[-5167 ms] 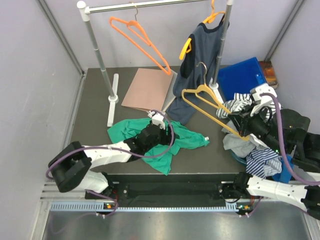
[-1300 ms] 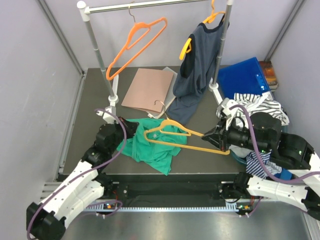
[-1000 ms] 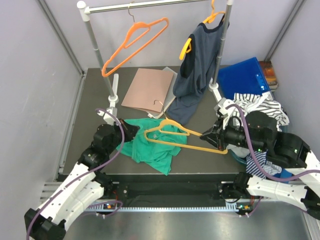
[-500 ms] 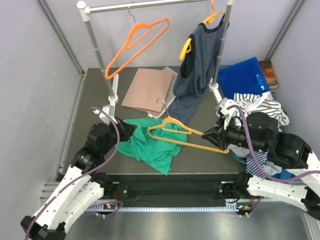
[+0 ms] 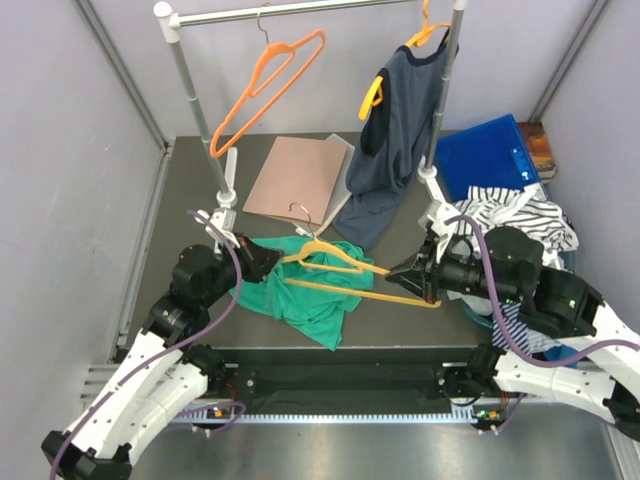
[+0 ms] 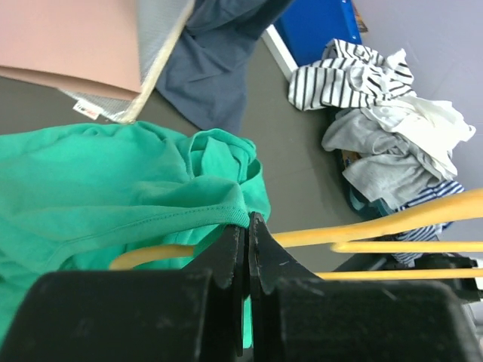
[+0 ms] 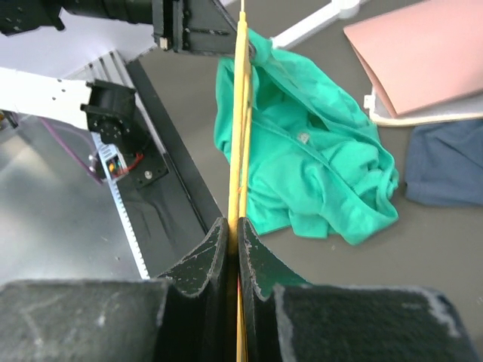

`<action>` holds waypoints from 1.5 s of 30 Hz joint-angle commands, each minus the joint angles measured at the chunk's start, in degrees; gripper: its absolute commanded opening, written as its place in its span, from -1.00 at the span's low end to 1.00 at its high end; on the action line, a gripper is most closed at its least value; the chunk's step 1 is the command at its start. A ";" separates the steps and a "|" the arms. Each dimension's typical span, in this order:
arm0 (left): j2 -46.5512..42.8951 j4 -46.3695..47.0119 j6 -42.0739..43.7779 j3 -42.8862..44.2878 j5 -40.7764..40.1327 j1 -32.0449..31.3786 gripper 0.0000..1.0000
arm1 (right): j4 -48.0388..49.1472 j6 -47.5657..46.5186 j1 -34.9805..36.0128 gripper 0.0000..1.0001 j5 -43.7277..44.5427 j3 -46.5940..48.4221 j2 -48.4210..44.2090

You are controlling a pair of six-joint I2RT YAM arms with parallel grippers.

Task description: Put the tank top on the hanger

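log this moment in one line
left gripper shut on tank top | right gripper shut on hanger | status: tank top not yet on hanger

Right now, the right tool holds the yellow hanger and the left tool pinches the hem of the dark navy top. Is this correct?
Not quite. The left tool pinches the hem of the green tank top instead; the left wrist view shows it. The right tool does hold the yellow hanger.
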 commanded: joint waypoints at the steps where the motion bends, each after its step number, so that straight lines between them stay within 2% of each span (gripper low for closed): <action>1: 0.87 7.89 1.34 4.03 5.96 0.33 -1.00 | 9.99 1.58 0.14 -1.00 -4.09 -1.74 -0.77; 9: 3.06 12.45 0.99 6.68 12.55 0.41 -1.00 | 21.58 5.00 -0.04 -1.00 -4.97 -9.30 -3.32; 17: 4.30 20.02 -4.37 7.73 19.76 0.42 -1.00 | 27.30 4.57 -0.21 -1.00 0.04 -14.31 -2.80; 18: 4.30 20.02 -4.37 8.17 20.12 0.42 -1.00 | 28.44 4.74 -0.30 -1.00 -0.05 -14.49 -2.71; 21: 4.12 12.49 -0.35 10.27 16.53 0.42 -1.00 | 28.81 4.65 -0.39 -1.00 0.21 -13.96 -2.09; 22: 3.69 6.89 0.80 10.89 11.73 0.33 -0.94 | 28.80 4.65 -0.39 -1.00 0.74 -13.79 -2.18; 23: 3.33 3.88 1.86 11.33 9.33 0.41 -0.45 | 28.80 4.57 -0.39 -1.00 1.00 -13.79 -2.70; 25: 1.85 -0.44 4.93 12.73 3.62 0.42 0.09 | 28.80 4.57 -0.30 -1.00 2.05 -13.87 -3.41; 26: 1.31 -4.20 5.55 13.18 -1.19 0.42 0.58 | 28.98 4.48 -0.48 -1.00 2.49 -14.05 -3.93; 29: -0.18 -7.65 8.19 15.37 -6.49 0.42 0.97 | 30.03 4.57 -0.39 -1.00 2.94 -14.40 -3.94; 32: -0.63 -6.61 9.87 16.61 -6.60 0.41 0.97 | 32.40 4.48 -0.39 -1.00 2.41 -15.01 -2.89; 36: 1.91 0.59 9.34 17.83 -0.64 0.41 0.85 | 34.86 4.39 -0.39 -1.00 1.27 -15.19 -0.87; 40: 7.18 -2.73 12.23 23.02 -3.86 0.33 0.80 | 37.50 4.48 -0.39 -1.00 1.09 -15.63 0.28; 45: 6.93 -2.66 15.23 25.31 -4.93 0.33 0.83 | 40.83 4.48 -0.65 -1.00 1.88 -15.63 2.03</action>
